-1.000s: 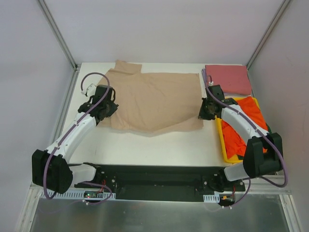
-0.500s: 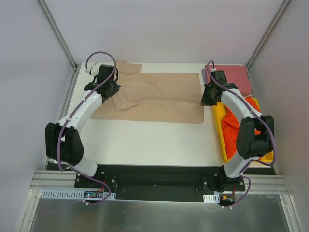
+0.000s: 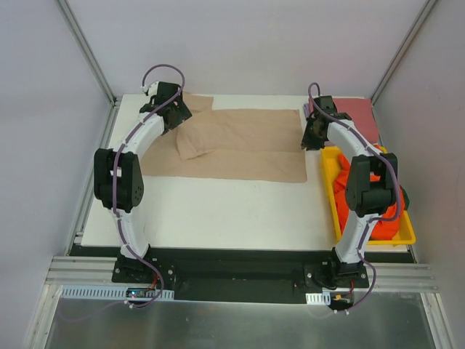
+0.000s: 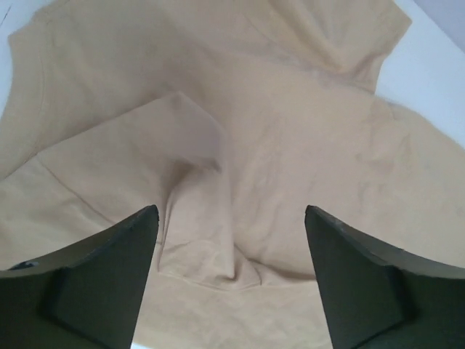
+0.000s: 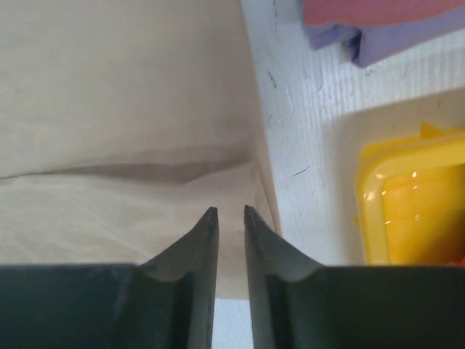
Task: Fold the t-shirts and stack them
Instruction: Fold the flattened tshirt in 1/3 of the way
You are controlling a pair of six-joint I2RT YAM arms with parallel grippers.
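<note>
Two layers of tan t-shirt (image 3: 240,145) are seen; the left gripper (image 4: 231,212) is spread wide above it, the right gripper (image 5: 230,211) nearly closed at its right edge, perhaps empty.

Overhead, both wrists close above tan shirt (image 3: 247,142)

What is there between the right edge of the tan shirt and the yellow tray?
Only a bare strip of white table lies between the tan shirt and the yellow tray. The right wrist view shows this plainly.
</note>
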